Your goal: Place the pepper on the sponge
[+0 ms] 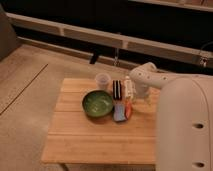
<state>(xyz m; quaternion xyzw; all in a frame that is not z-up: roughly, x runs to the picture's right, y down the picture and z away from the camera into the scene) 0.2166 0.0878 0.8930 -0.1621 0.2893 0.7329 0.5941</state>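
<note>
The pepper (128, 109), small and orange-red, lies on the wooden table (95, 142), right against the right edge of the blue sponge (119, 112). It seems to rest beside the sponge rather than on top of it. My gripper (131, 93) hangs just behind and above the pepper, at the end of the white arm (145, 76) that reaches in from the right.
A green bowl (97, 103) sits left of the sponge. Behind it stand a clear cup (102, 80) and a black striped block (117, 89). My bulky white arm link (184, 125) covers the table's right side. A dark wall with a rail runs behind.
</note>
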